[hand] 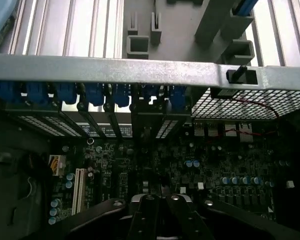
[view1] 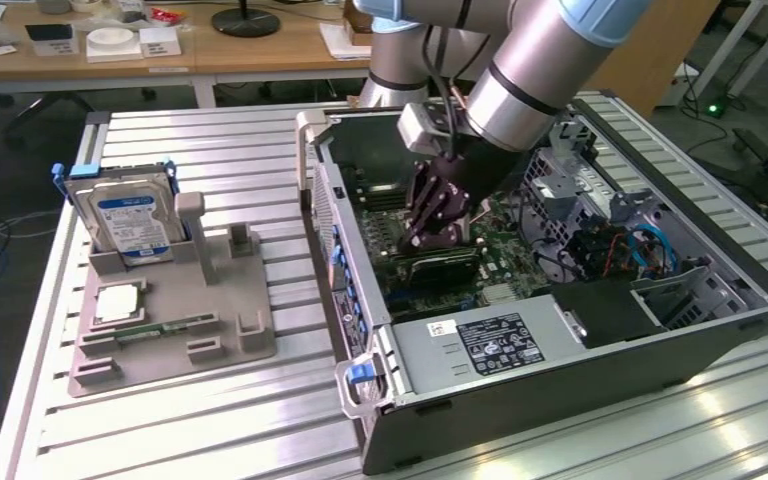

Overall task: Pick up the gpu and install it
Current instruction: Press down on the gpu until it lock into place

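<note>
Ribbed metal table (view1: 224,420) in a workshop, wooden desk (view1: 224,55) behind. Open computer case (view1: 558,330) lying on its side at the exterior view's right; grey holder tray (view1: 177,330) to its left, carrying a blue-labelled hard drive (view1: 128,222) upright. Gripper (view1: 427,235) lowered inside the case over the motherboard (hand: 215,165), clenched, fingers (hand: 147,220) meeting. Black gpu (view1: 440,268) just beneath the fingertips, lying low on the board near the case's slotted wall (hand: 140,67); grasp on it not discernible. Open floor space toward the power supply (view1: 491,345).
</note>
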Available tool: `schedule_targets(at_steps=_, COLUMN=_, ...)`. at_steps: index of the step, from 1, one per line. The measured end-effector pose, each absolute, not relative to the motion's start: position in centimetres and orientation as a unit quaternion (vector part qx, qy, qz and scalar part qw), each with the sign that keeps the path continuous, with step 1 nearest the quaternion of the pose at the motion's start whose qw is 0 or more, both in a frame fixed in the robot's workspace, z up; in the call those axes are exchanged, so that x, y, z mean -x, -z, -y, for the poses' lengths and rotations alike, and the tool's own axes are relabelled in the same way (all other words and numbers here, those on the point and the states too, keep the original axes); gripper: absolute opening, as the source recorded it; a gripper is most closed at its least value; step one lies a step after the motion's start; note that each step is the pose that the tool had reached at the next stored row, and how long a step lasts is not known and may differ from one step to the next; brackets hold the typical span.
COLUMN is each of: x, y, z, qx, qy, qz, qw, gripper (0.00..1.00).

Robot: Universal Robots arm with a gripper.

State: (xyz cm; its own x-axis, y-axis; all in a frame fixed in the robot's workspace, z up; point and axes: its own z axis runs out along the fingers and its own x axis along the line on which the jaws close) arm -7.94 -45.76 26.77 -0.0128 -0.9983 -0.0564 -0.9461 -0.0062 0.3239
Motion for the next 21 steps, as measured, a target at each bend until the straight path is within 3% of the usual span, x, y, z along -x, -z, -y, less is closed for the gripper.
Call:
schedule_targets(at_steps=5, x=7.9, y=-26.8, z=45.8, qx=-0.700, qy=0.118, qz=0.700, qw=0.077, gripper=0.10)
schedule_targets(at_steps=13, x=8.2, y=-27.9, z=45.8, qx=-0.701, qy=0.113, qz=0.701, qw=0.072, gripper=0.10)
schedule_targets(at_steps=21, x=9.0, y=-27.9, z=45.8, qx=-0.706, qy=0.079, qz=0.703, qw=0.038, gripper=0.10)
